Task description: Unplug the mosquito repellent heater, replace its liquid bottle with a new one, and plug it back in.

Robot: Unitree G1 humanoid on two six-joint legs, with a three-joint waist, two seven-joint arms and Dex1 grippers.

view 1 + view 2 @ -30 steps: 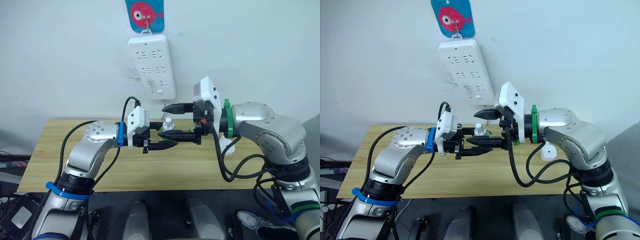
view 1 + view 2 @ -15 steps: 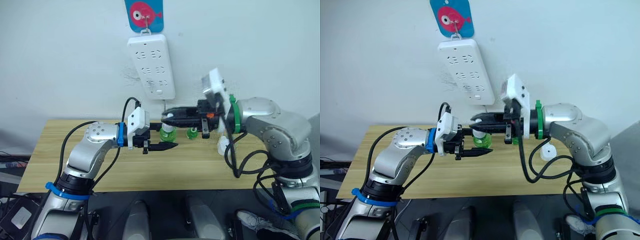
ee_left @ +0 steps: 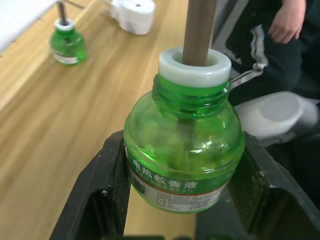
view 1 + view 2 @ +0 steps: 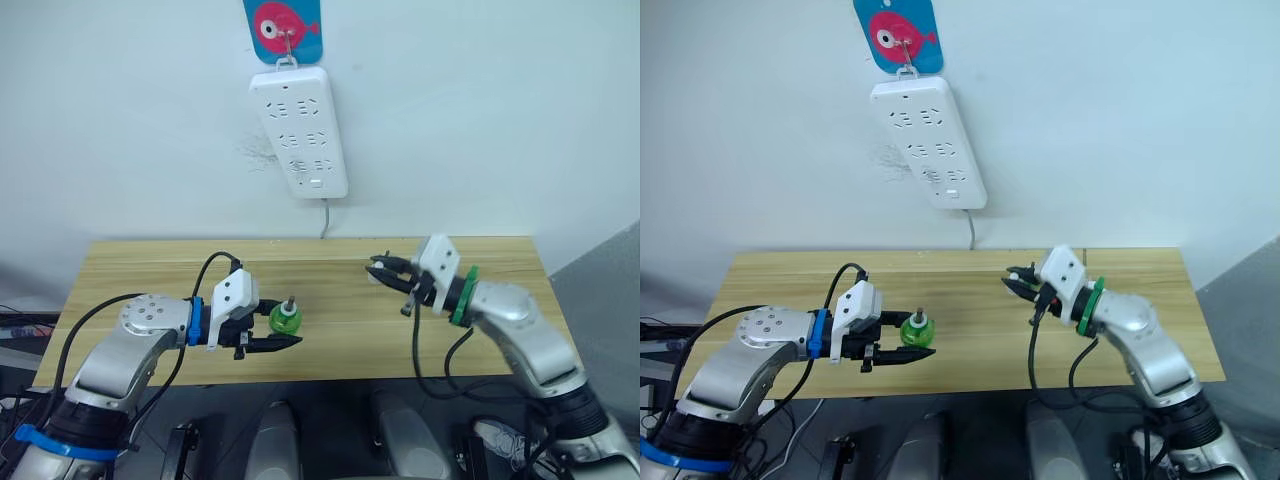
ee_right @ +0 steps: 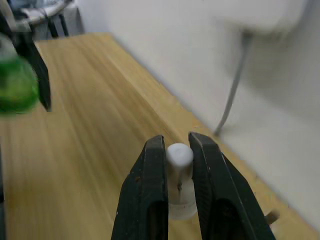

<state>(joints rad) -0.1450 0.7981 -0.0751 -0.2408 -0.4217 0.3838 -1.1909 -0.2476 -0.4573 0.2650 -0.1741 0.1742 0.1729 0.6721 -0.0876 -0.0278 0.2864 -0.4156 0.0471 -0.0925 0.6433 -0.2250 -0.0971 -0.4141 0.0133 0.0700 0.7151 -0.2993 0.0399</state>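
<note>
Both arms have lowered and drawn apart since the earlier frames, in which the two claws met in mid-air in front of the wall; each now sits low over the tabletop (image 4: 140,270).

Count of items:
- Green liquid bottles: two.
- Mosquito repellent heater: one.
- Power strip: one.
- Claws: two.

The left claw (image 4: 288,331) is clamped on the first green bottle (image 3: 185,150), one black finger on each side of its round belly. The bottle is translucent, with a printed label band, a threaded neck, a white collar and a brown wick rising from it.

The second green bottle (image 3: 67,45) stands upright on the tabletop, well apart from the first, with the same white collar and dark wick.

The mosquito repellent heater (image 3: 136,10) is a small white rounded plastic body with a round opening in its upper face. It rests on the tabletop just beyond the second bottle, seen from the left wrist, and is well apart from the power strip (image 4: 300,130), which hangs on the wall under a blue tag with a pink fish (image 4: 285,28).

The right claw (image 4: 381,271) has its fingers drawn close on a small white piece (image 5: 179,154) with a rounded top; what it is cannot be told.

A person's hand (image 3: 287,22) shows beyond the tabletop's edge.
</note>
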